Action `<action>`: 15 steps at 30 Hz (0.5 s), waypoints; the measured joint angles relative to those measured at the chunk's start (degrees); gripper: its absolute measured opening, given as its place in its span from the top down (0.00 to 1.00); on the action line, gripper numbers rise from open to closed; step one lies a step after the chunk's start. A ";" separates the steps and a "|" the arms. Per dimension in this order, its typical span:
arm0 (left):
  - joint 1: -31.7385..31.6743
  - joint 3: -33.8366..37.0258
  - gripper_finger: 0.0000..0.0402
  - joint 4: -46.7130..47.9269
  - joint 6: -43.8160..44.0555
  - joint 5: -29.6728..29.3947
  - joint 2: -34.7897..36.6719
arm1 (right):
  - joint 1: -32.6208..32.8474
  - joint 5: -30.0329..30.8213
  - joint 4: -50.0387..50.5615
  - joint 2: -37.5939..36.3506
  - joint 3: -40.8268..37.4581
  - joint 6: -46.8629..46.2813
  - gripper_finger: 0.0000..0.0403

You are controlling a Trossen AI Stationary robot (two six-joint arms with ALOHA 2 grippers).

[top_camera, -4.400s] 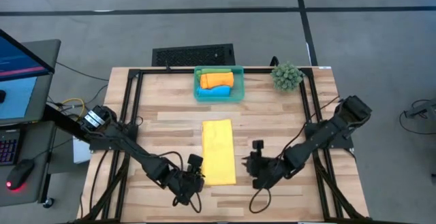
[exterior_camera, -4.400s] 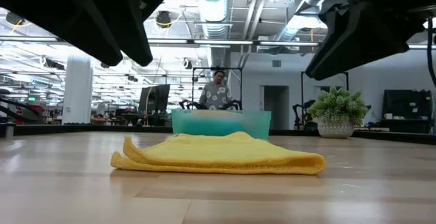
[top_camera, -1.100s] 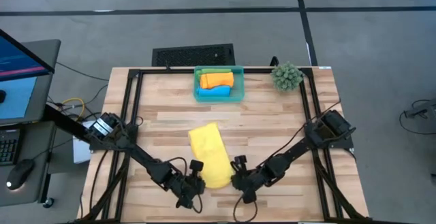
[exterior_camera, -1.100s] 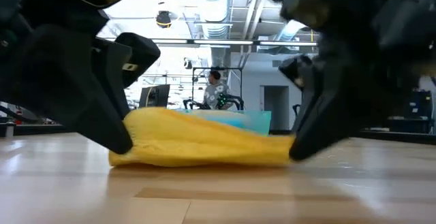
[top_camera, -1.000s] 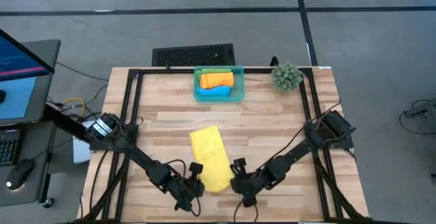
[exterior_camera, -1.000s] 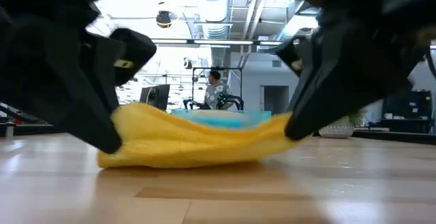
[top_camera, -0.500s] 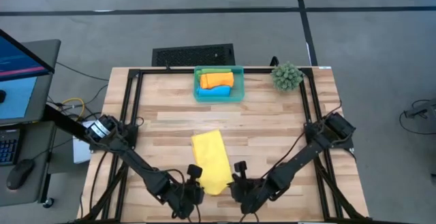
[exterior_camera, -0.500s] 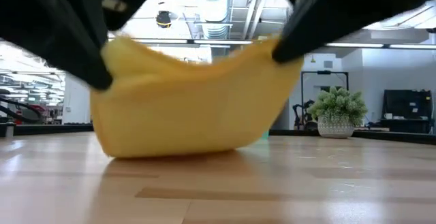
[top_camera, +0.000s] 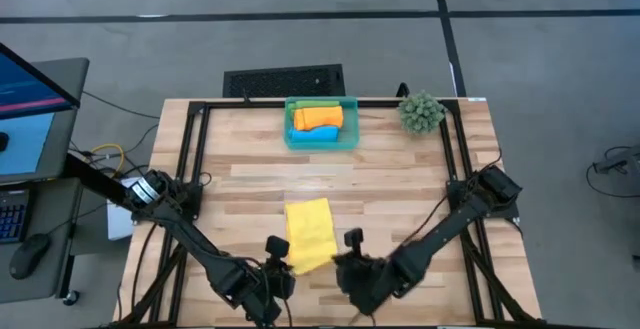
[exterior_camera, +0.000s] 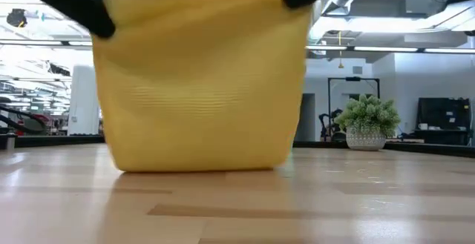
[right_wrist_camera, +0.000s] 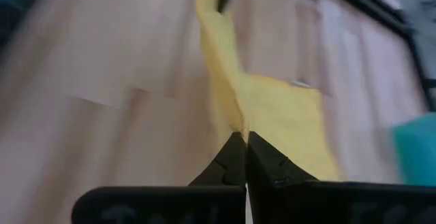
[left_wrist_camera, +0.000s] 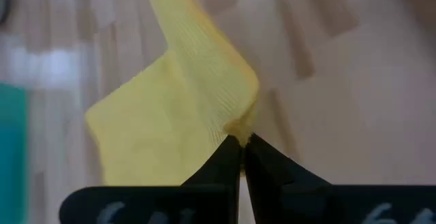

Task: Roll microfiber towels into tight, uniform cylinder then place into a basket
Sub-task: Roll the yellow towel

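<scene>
Since half a second ago I've raised the yellow towel's near edge higher; it now hangs like a curtain, far end trailing on the table. My left gripper and right gripper are each clamped on a near corner. Far off, the basket holds the rolled towels.

2 black arms w/ loose black cables; tapered black fingers, wedge-shaped.
</scene>
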State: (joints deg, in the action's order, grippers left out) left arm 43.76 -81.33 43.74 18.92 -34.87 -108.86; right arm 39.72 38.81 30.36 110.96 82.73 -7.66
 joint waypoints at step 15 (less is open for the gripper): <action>-9.23 -0.01 0.99 21.38 13.36 -6.67 0.00 | -18.05 -0.58 9.47 -0.04 0.14 3.69 0.98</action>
State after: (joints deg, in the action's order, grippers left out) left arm 34.54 -81.34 65.12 32.28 -41.54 -108.86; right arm 21.67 38.23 39.84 110.91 82.87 -3.98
